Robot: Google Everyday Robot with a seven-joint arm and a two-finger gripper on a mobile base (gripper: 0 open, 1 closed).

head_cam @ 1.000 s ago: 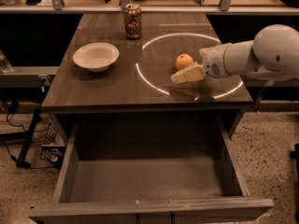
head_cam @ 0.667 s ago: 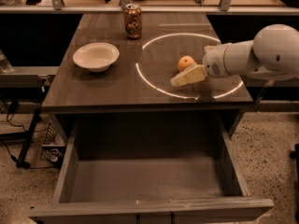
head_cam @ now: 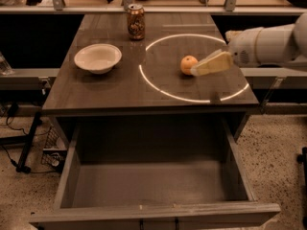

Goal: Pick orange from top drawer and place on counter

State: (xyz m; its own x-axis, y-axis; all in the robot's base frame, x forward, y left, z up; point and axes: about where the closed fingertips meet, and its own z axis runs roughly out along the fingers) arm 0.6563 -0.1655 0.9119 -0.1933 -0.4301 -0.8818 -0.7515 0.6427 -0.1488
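The orange [head_cam: 188, 64] rests on the counter [head_cam: 120, 90], near the middle of the glowing white circle [head_cam: 158, 89]. My gripper [head_cam: 200, 67] comes in from the right on a white arm [head_cam: 268, 44]. It hovers low over the counter, and its cream finger [head_cam: 213, 63] has its tip just beside the orange's right side. The gripper is open and holds nothing. The top drawer [head_cam: 153, 183] is pulled fully out below the counter's front edge, and its grey bottom is bare.
A cream bowl [head_cam: 98, 57] sits at the counter's left. A soda can [head_cam: 135, 21] stands at the back centre. A metal rail runs behind the counter. Cables and a stand lie on the speckled floor at the left.
My gripper has drawn back to the right and a little upward. The orange has stayed where it was on the counter.
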